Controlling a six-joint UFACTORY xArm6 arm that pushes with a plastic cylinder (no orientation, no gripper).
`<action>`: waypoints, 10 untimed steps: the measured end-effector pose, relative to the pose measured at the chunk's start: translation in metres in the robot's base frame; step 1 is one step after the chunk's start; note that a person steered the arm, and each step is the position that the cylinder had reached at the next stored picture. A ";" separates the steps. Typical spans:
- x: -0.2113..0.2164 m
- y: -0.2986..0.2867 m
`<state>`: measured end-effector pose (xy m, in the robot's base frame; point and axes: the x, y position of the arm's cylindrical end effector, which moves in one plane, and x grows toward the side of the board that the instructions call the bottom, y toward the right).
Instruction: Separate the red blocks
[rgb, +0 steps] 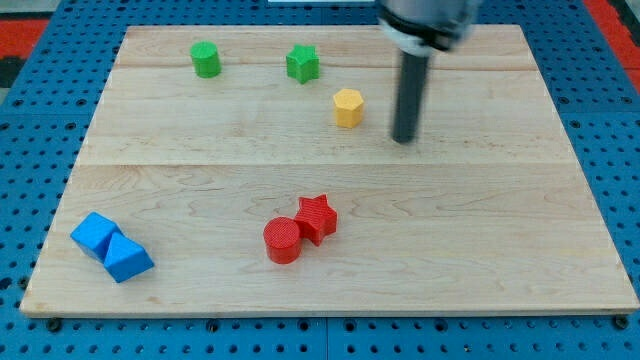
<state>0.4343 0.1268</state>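
Overhead, my arm is cut off; my tip (404, 139) rests well above touching red cylinder (282, 240) and red star (317, 217); no gripper shows.

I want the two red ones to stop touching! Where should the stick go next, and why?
Probably my tip should slide toward the view's bottom and left, to the seam between the red cylinder and the red star. They sit touching, and my tip is far above them, beside the yellow block.

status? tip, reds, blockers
My tip right of yellow block, well above the reds. Red cylinder and red star touching, unseparated. Path clear.
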 end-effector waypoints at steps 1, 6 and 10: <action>0.096 0.037; 0.086 -0.134; 0.114 -0.183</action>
<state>0.5483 -0.0565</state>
